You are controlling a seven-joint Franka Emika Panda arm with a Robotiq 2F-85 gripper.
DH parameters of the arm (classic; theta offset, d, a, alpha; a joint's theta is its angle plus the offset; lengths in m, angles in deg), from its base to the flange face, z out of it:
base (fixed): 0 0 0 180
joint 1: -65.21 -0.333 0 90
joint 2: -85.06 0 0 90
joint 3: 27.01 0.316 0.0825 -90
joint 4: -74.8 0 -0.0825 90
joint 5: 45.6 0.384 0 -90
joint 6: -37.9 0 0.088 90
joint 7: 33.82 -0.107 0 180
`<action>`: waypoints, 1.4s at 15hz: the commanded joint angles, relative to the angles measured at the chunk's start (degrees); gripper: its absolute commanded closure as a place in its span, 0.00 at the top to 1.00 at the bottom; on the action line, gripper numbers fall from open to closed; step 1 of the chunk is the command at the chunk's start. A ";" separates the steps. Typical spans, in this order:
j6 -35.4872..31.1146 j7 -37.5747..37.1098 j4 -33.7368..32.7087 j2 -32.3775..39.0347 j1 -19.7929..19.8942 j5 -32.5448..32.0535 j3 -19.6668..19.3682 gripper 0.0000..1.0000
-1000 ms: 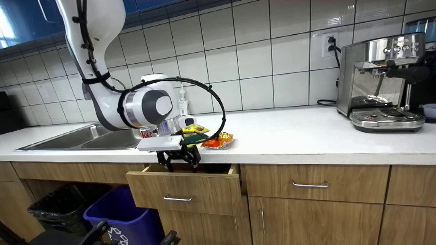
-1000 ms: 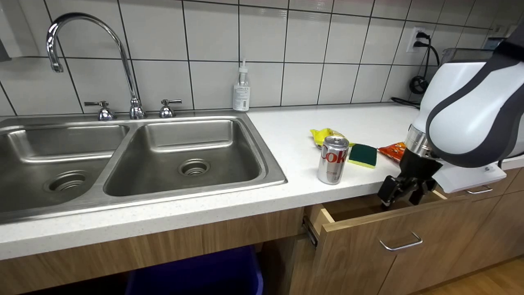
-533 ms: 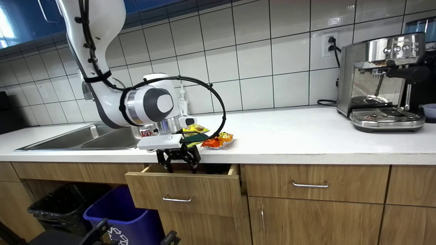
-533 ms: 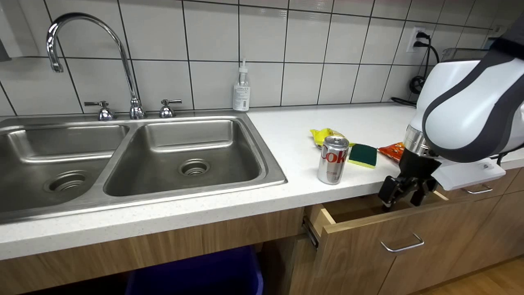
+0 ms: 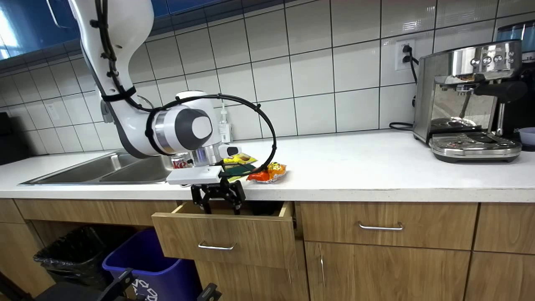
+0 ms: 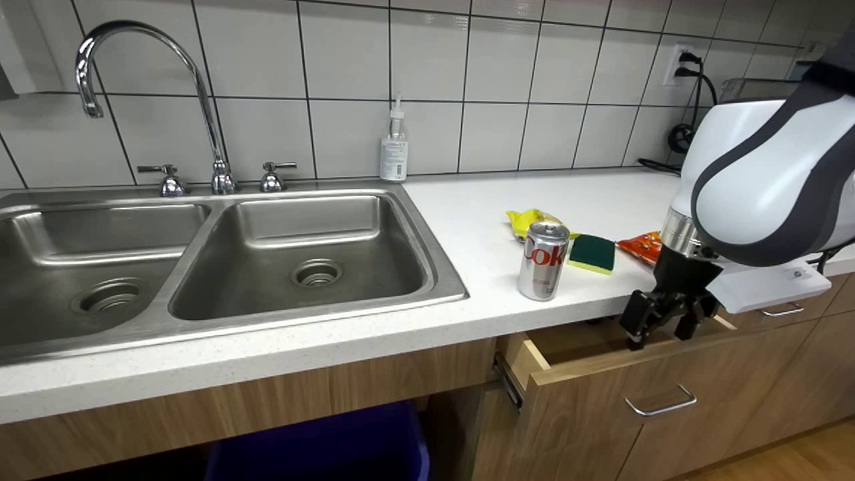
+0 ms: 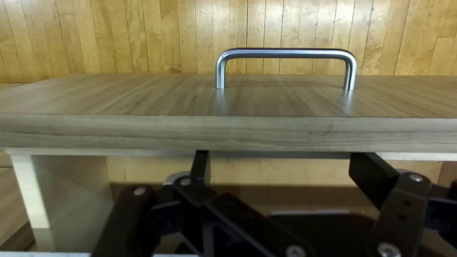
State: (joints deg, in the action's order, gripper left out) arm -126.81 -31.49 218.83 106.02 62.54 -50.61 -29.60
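My gripper [image 7: 282, 155] stands open over the pulled-out wooden drawer [image 5: 225, 238], with nothing held between its fingers. In the wrist view the black fingertips [image 7: 202, 160] dip behind the drawer's front panel [image 7: 107, 132] and appear to touch its inner side. Beyond that panel is the metal handle [image 7: 285, 53], apart from the gripper. Both exterior views show the gripper [image 6: 660, 339] pointing down, its tips just inside the drawer opening. A dark shape low in the wrist view is too dim to identify.
On the counter [image 5: 359, 167] lie a Coke can [image 6: 542, 264], a green-yellow sponge [image 6: 592, 250], a yellow packet [image 6: 528, 219] and an orange packet [image 5: 269, 172]. The sink [image 6: 441, 274] is beside them. A blue bin [image 5: 146, 267] stands below; a coffee machine [image 5: 430, 92] sits further along.
The drawer has slid slightly further out, and my gripper has shifted a little outward with it. The jaws have stayed open; the counter objects have not moved.
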 commanded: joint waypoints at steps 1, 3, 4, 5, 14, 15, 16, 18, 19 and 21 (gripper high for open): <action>3.14 -1.30 3.27 -2.55 0.36 0.88 0.81 1.00; 4.01 -1.24 3.90 -3.21 0.74 1.74 1.38 1.00; 4.68 -1.23 4.22 -3.56 0.81 2.04 1.55 1.00; 5.22 -1.39 4.48 -3.78 0.80 2.23 1.60 1.00; 10.48 -1.23 7.64 -6.28 0.98 3.57 2.19 1.00; 11.13 -1.24 8.00 -6.63 0.92 3.56 2.19 1.00; 11.59 -1.35 8.33 -6.90 0.83 3.48 2.15 1.00; 12.45 -1.34 8.80 -7.41 0.88 3.72 2.27 1.00; 12.79 -1.46 8.94 -7.60 0.83 3.74 2.28 1.00; 13.42 -1.88 8.52 -7.34 0.81 3.89 2.06 1.00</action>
State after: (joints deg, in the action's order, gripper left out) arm -116.47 -32.01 225.71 101.10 62.79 -48.15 -28.87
